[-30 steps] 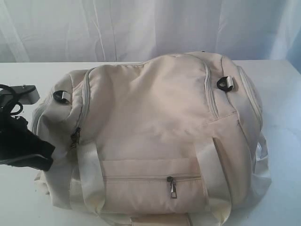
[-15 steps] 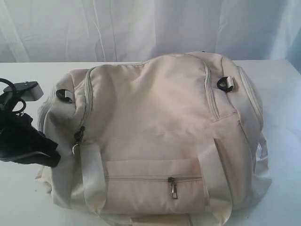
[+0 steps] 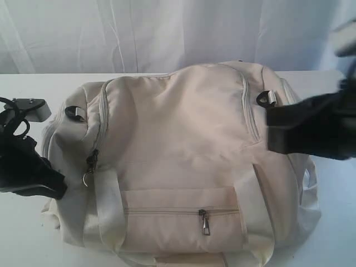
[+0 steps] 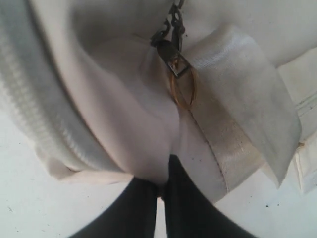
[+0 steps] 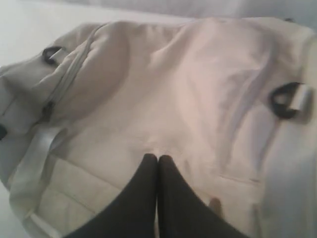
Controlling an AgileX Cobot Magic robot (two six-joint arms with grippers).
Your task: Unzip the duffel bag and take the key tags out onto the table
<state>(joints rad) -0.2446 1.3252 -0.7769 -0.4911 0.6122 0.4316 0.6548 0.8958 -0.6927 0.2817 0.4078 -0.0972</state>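
Trouble starts with the left pincer (image 3: 55, 188), which the outside camera shows low against the cloth at one end of the bag (image 3: 178, 139). The zip pull (image 3: 89, 166) sits just above and beyond its tips. The right pincer (image 3: 275, 130) is a dark blur over the bag's other end. If it arrives fast, it could shove the bag along the worktop (image 3: 33, 83) and carry that pull away from its partner. No key tags show; presumably they are zipped inside.

Left wrist camera: the pincer (image 4: 162, 186) is clenched with its tips buried in a fold of cloth. I cannot tell whether any cloth is nipped between them. The pull and its ring (image 4: 182, 91) hang ahead of the tips, beside a webbing strap (image 4: 237, 99). Reaching on while clenched, it would likely knock the pull aside or catch strap instead of metal.

Right wrist camera: this pincer (image 5: 157, 159) is clenched on nothing, above the bag's top panel. Pressing down there could pin the zip track and jam it.
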